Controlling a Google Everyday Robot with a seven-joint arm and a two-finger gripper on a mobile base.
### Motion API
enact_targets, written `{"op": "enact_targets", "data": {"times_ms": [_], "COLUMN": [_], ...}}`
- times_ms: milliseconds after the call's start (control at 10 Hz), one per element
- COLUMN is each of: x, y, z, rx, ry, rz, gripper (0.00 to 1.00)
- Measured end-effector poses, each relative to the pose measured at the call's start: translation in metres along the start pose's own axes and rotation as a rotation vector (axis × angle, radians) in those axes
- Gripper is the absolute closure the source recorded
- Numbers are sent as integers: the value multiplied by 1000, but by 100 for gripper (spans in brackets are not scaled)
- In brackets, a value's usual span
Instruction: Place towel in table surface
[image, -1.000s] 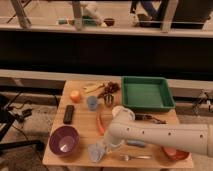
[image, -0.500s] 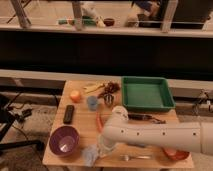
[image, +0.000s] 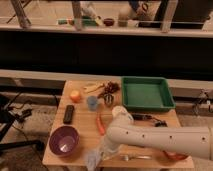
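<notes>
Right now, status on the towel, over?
Gripper shut on towel, low at table surface front edge. Towel bunched, not yet laid flat. Purple bowl and silver utensil close either side.

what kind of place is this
Probably a robot test area in an office or lab: wooden table with purple bowl and green tray, railing behind, gripper shut on the towel at the front edge.

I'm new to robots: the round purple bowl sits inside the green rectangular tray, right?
No: the camera view shows the round purple bowl on the light wooden tabletop, beside the claw gripping the pale grey-blue cloth; the green rectangular tray stands apart.
</notes>
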Motion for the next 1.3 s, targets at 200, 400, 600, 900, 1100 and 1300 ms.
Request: {"op": "enact_targets", "data": {"times_ms": [200,400,600,900,1100,1300], "x": [21,40,51,38,16,-3], "y": [9,11,2,-18,-31,-34], "z": [-5,-7,-4,4,9,11], "rx": [-1,-4,-1,2,4,3], "ry": [23,51,72,80,69,50], "rz": [28,50,70,54,22,-6], "gripper": [82,82,82,82,82,82]}}
